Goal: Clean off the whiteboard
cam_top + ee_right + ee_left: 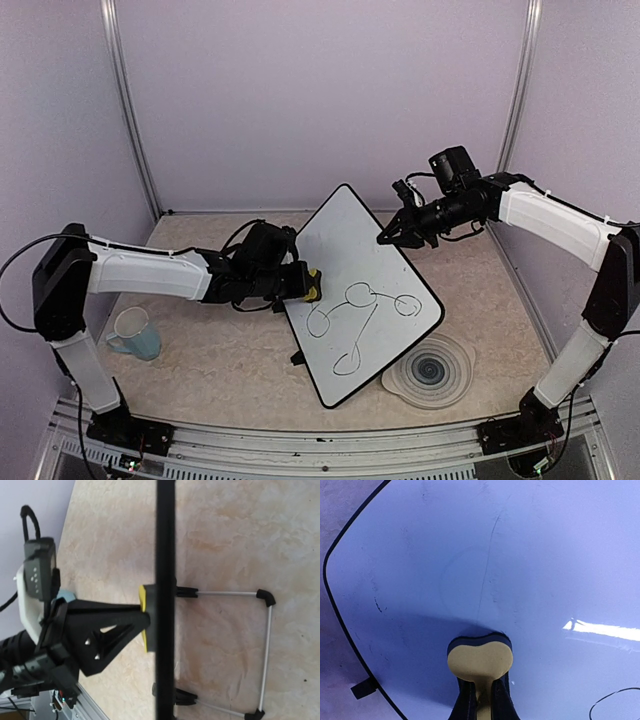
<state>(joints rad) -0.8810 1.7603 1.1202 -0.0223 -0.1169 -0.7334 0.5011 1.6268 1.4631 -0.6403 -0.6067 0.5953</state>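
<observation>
The whiteboard [365, 260] leans tilted on its stand at the table's middle, with black marker loops [360, 300] on its lower half. My left gripper [306, 282] is shut on a yellow eraser [314, 286] at the board's left edge. In the left wrist view the eraser [480, 659] presses its dark felt face against the board [520, 555]; the gripper [481, 690] clamps its handle. My right gripper [385, 238] grips the board's upper right edge. The right wrist view shows the board edge-on [165, 540] with the eraser [143, 600] against it; its own fingers are hidden.
A pale blue cup [133, 333] stands at the left. A round grey ringed plate [432, 370] lies by the board's lower right corner. The wire stand [267, 650] props the board from behind. One marker line [615, 702] shows at the left wrist view's lower right.
</observation>
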